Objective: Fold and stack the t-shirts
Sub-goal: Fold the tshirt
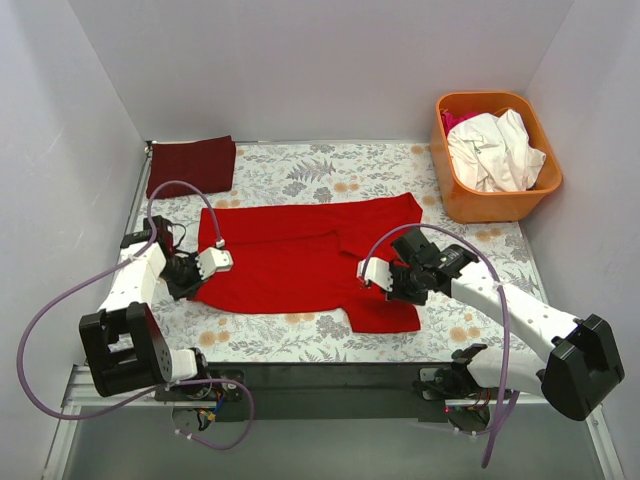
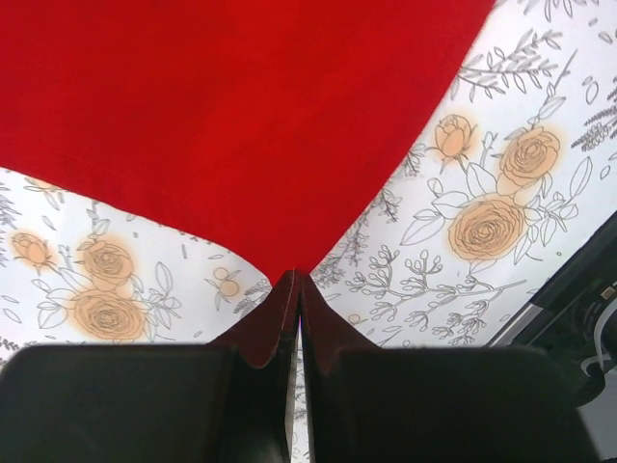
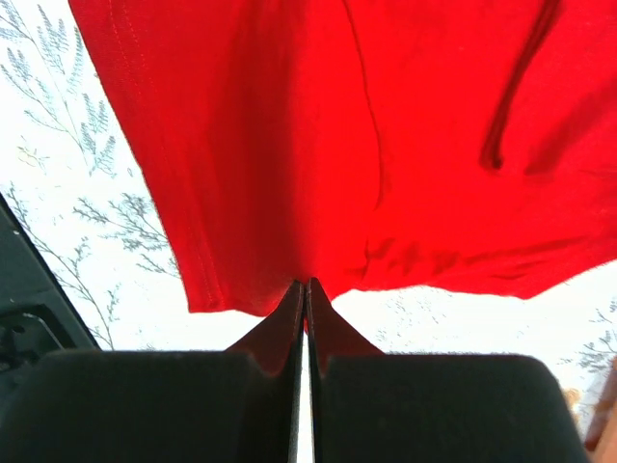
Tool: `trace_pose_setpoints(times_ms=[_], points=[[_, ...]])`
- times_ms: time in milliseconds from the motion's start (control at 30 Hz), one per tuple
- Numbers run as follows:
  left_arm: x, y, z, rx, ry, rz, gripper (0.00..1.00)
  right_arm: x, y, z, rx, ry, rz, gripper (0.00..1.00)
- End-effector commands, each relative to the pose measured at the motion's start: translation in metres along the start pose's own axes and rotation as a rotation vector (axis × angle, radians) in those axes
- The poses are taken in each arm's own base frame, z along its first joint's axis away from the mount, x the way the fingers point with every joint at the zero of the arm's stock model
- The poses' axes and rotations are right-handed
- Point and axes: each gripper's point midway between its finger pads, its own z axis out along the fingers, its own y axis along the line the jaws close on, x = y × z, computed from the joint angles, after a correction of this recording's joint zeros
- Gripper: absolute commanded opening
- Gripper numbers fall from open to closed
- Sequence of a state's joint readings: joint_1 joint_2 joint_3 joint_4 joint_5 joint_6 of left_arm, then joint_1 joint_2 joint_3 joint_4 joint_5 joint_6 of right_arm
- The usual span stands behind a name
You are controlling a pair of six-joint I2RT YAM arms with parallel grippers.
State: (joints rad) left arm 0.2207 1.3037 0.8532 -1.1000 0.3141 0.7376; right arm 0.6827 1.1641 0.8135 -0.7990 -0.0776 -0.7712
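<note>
A bright red t-shirt (image 1: pixel 290 255) lies spread on the floral table (image 1: pixel 270 335), with a sleeve part hanging toward the near edge on the right. My left gripper (image 1: pixel 204 279) is shut on the shirt's near-left corner. In the left wrist view the fingertips (image 2: pixel 287 289) pinch the point of red cloth (image 2: pixel 241 116). My right gripper (image 1: pixel 385 287) is shut on the shirt's near-right edge. In the right wrist view the jaws (image 3: pixel 306 285) meet on the red hem (image 3: pixel 318 145).
A folded dark red shirt (image 1: pixel 191 163) lies at the back left corner. An orange basket (image 1: pixel 495 200) with crumpled white and pink garments (image 1: pixel 495 150) stands at the back right. White walls enclose the table on three sides.
</note>
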Motion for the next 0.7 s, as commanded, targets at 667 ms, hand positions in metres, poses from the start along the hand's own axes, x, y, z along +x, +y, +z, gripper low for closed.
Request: trace_pose_setpoints(times_ms=[667], points=[[-0.056, 0.107, -0.024, -0.145, -0.195, -0.094, 0.0, -0.029, -0.114, -0.036, 0.151, -0.016, -0.086, 0.01]])
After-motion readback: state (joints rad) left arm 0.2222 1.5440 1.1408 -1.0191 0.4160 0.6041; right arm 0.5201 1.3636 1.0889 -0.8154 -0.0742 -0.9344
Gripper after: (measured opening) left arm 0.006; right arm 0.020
